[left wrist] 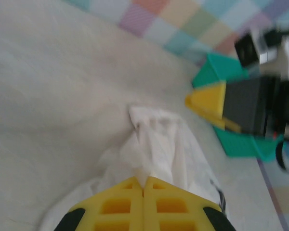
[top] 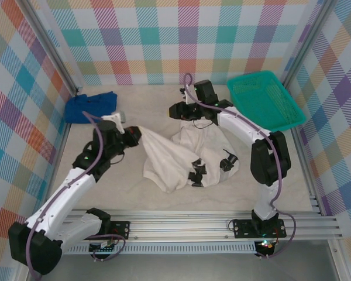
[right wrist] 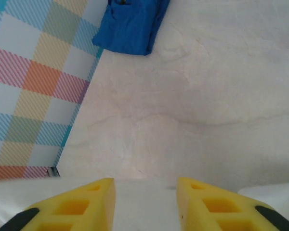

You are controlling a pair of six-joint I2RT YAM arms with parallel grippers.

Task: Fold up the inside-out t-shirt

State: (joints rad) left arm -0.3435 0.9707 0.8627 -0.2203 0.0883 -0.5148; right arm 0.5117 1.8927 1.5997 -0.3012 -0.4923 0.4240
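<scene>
Folds hide the sleeves and collar of the crumpled white cotton t-shirt (top: 184,155), heaped mid-bench (top: 152,99) and partly under the right arm. One corner stretches leftward into the left claw (left wrist: 143,185), which is pressed together on it, so the long axis runs left-right. The right claw (right wrist: 145,192) hangs spread over the shirt's far edge.

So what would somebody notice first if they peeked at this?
Probably the big white t-shirt crumpled in the middle of the table, with one corner pinched in the left gripper and drawn out to the left. Next come the bright green basket at the far right and the blue cloth bunched in the far left corner, all inside rainbow-checked walls.
</scene>
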